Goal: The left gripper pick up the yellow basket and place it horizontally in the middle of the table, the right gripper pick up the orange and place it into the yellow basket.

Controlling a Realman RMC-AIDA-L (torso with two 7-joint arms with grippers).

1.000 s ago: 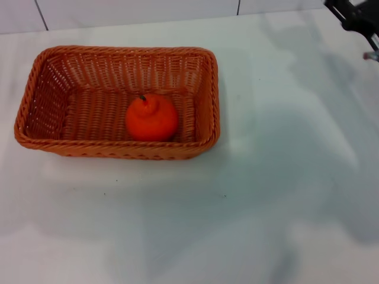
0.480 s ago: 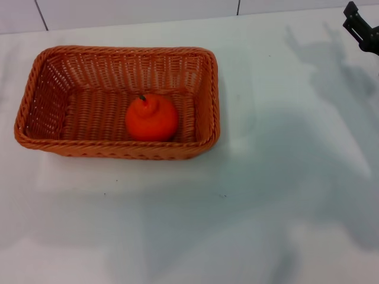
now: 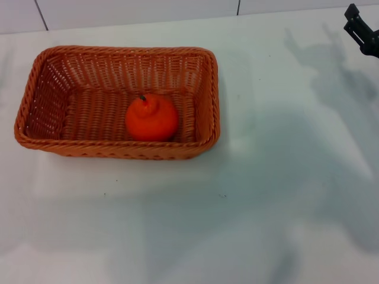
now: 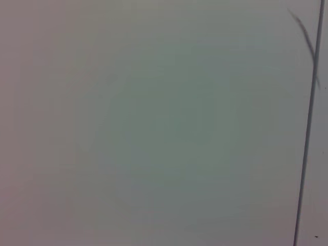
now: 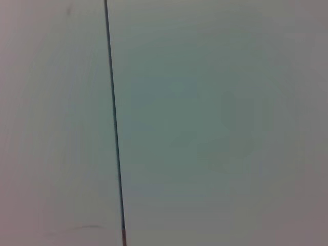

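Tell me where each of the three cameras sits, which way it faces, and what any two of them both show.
Head view: on the robot's head, looking forward and down at the table, the yellow basket and the orange in it; only a bit of the right hand shows at the edge.
Left wrist view: on the left arm, facing a blank pale surface with one dark seam; no hand visible.
Right wrist view: on the right arm, same kind of sight.
Shared: both wrist views show only that pale seamed surface.

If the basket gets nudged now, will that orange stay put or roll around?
The orange is round and sits loose on the flat woven floor of the yellow basket, so it would probably roll. The sloping sides should keep it in. Its stem points up, suggesting a slightly flattened base that may resist small nudges.
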